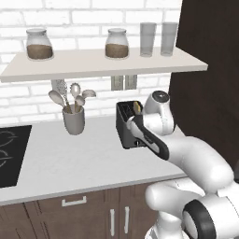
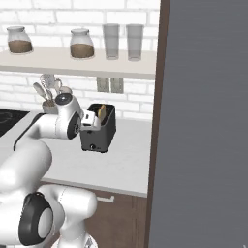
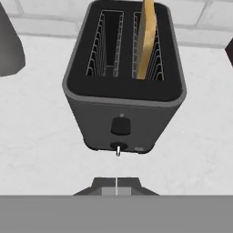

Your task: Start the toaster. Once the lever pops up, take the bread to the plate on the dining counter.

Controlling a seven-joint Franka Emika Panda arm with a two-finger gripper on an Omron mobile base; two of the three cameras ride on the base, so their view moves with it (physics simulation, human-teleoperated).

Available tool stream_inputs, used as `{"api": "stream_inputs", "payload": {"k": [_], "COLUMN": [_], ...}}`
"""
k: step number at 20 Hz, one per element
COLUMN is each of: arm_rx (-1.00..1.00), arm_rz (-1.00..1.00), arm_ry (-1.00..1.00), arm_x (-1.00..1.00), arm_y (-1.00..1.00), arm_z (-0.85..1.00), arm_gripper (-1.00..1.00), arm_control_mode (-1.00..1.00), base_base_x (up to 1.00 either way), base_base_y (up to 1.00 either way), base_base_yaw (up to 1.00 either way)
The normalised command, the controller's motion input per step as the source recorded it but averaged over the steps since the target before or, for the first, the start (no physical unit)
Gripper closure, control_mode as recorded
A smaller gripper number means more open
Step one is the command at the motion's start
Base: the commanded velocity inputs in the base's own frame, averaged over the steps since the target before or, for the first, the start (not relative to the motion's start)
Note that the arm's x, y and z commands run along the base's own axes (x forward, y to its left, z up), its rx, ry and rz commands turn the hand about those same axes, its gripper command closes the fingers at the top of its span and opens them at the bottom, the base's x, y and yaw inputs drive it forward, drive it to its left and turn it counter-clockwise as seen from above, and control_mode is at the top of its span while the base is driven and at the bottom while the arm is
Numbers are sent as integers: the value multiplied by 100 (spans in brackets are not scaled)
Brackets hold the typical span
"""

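The dark grey toaster [image 3: 123, 113] stands on the pale worktop [image 1: 70, 158], its narrow front face turned toward my hand. The bread [image 3: 146, 43] stands upright in the right-hand slot, its top poking above the rim; the other slot is empty. On the front face sits the dark lever [image 3: 120, 126], with the tiny knob [image 3: 118, 148] just below it. My gripper [image 3: 116, 185] hovers shut a short way in front of that face, above the knob, holding nothing. From the base, the toaster [image 2: 99, 131] and the bread [image 2: 102, 112] show beside my wrist. The plate and the dining counter are out of view.
A grey cup of spoons [image 1: 73, 120] stands left of the toaster. The shelf [image 1: 93, 65] above carries jars and glasses. A black hob [image 1: 11, 154] lies at the far left. A tall dark cabinet [image 2: 203, 121] walls off the right side.
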Motion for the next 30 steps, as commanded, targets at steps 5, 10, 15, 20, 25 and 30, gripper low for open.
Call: {"api": "stream_inputs", "payload": {"k": [5, 10, 15, 20, 25, 30], "arm_rx": [0, 0, 0, 3, 2, 1], "arm_rz": [-5, -5, -2, 0, 0, 0], "arm_ry": [0, 0, 0, 0, 0, 0], "arm_x": [20, 21, 21, 23, 15, 14], "arm_y": [0, 0, 0, 0, 0, 0], "arm_z": [-11, -13, -13, -14, -19, -20], "arm_gripper": [100, 100, 100, 100, 100, 100], "arm_control_mode": [-100, -100, -100, -100, -100, -100], "base_base_x": [0, 0, 0, 0, 0, 0], "base_base_y": [0, 0, 0, 0, 0, 0], "base_base_yaw": [0, 0, 0, 0, 0, 0]}}
